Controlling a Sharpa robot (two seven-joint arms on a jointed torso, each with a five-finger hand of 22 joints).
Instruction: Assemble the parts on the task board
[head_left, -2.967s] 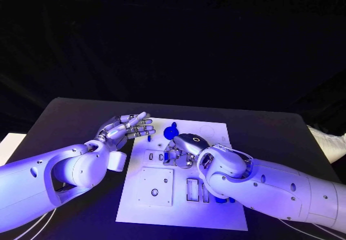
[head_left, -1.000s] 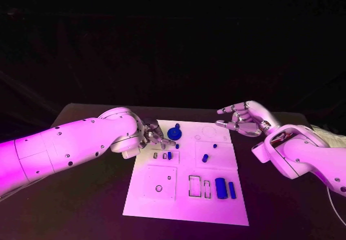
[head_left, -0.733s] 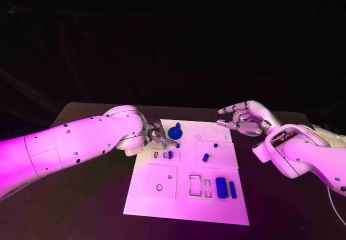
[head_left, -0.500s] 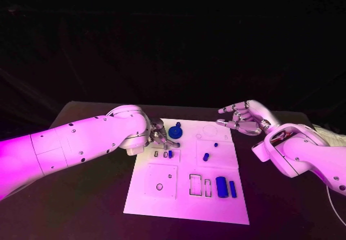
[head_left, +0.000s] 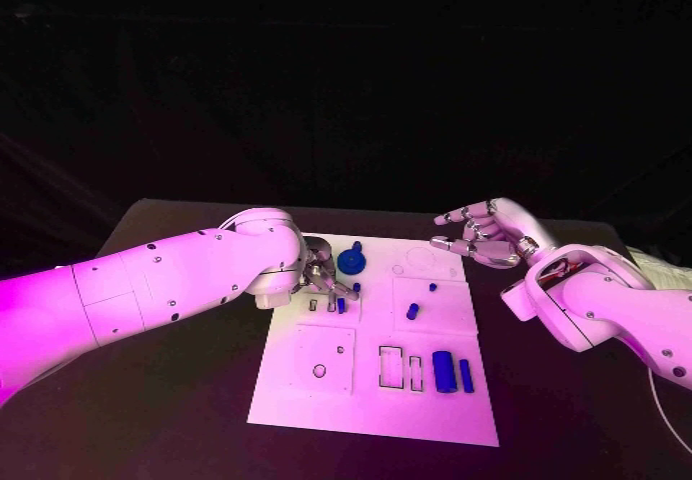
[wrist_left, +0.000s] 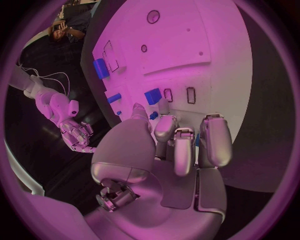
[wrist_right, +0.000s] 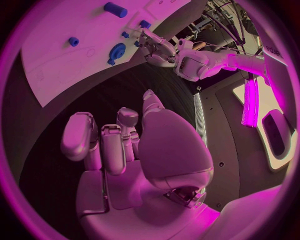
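Observation:
The white task board (head_left: 325, 400) lies mid-table. Blue parts stand on it: a round knob (head_left: 351, 264), a small peg (head_left: 431, 286), a short piece (head_left: 413, 311) and two oblong blocks (head_left: 441, 370). My left hand (head_left: 320, 278) hovers low over the board's far left, fingers curled down beside the knob. In the left wrist view its thumb tip (wrist_left: 139, 112) is right next to a tiny blue peg (wrist_left: 153, 115); I cannot tell whether it is pinched. My right hand (head_left: 483, 237) hangs above the board's far right corner, fingers loosely bent and holding nothing (wrist_right: 125, 150).
Empty outlined slots (head_left: 389, 368) and a square plate with a hole (head_left: 320, 370) take up the board's near half. Another blue piece (wrist_left: 153, 96) stands beside two small slots (wrist_left: 190, 94). Black table (head_left: 173, 400) surrounds the board.
Three seconds ago my right hand was down on the board and my left hand was open beside it. They have since swapped. Over the last second my left hand edged nearer the knob.

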